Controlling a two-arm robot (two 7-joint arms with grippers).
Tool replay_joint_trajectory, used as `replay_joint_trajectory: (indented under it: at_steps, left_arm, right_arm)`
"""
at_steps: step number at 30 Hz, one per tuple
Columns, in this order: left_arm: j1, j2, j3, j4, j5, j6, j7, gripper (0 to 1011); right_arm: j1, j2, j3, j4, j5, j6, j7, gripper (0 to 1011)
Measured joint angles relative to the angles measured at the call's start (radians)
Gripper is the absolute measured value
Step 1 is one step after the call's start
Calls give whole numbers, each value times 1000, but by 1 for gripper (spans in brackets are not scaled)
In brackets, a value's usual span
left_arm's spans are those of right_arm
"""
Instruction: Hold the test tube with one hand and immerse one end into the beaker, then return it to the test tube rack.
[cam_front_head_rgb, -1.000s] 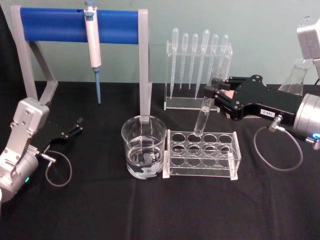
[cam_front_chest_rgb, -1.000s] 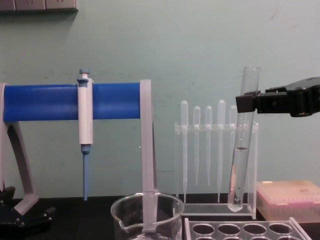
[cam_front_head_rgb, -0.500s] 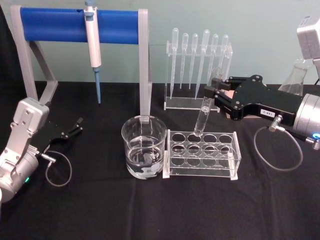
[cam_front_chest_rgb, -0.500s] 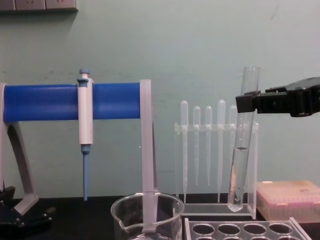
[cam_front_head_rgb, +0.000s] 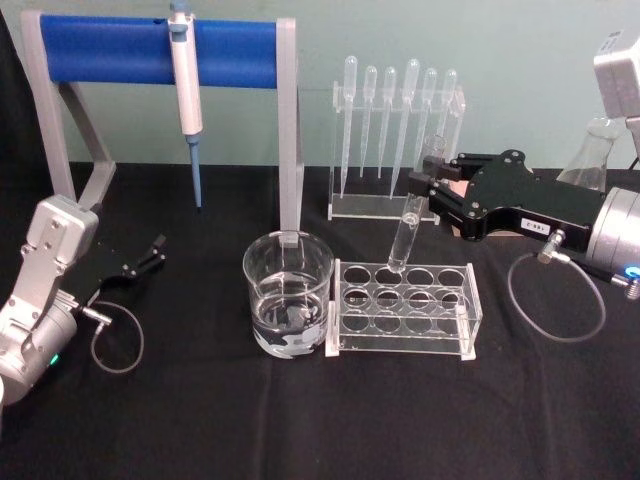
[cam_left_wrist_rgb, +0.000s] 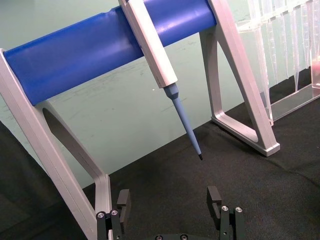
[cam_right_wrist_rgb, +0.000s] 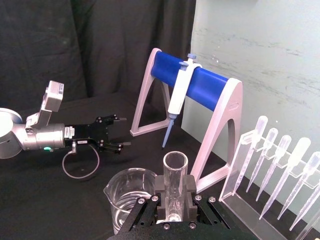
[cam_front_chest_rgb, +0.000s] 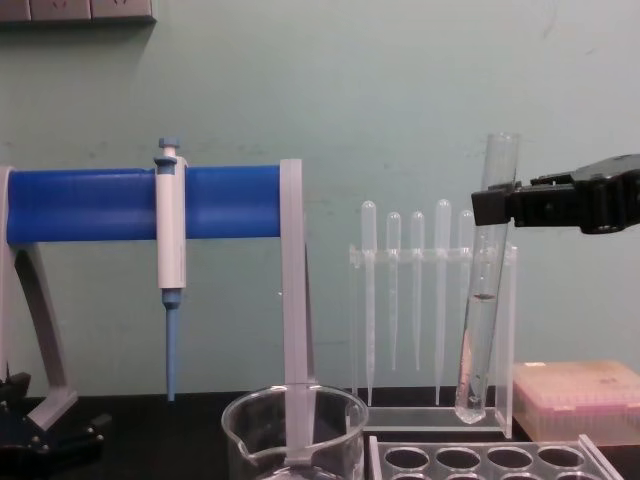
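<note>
At the lower edge of the chest view the beaker and the test tube rack are cut off, so only their tops show. In the head view the beaker stands at lower centre, hard against the rack's left end; whether they touch I cannot tell. Clear liquid fills roughly its lower third. The rack's holes look empty.

The left gripper sits near the left edge over the black cloth, fingers spread with nothing between them.

Over the rack's back row hangs the test tube, tilted, its round bottom clear of the holes in the chest view. A faint liquid line crosses it about midway. The right gripper, reaching in from the right edge, pinches the tube below its mouth. In the right wrist view its jaws hide the tube's lower length.

Farther back, at upper centre, plastic pipettes hang in a clear stand. At upper left a white-and-blue pipette hangs on a blue-barred stand.
</note>
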Motion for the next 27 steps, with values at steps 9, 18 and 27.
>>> replay_joint_trajectory:
  at_steps: [9, 18, 27]
  left_arm:
    - [0, 0, 0, 0, 0, 0, 0, 1000]
    - [0, 0, 0, 0, 0, 0, 0, 1000]
    - [0, 0, 0, 0, 0, 0, 0, 1000]
  right_arm:
    - [0, 0, 0, 0, 0, 0, 0, 222]
    - [29, 3, -1, -25, 31, 4, 12, 222]
    - [131, -37, -45, -35, 86, 59, 29, 222]
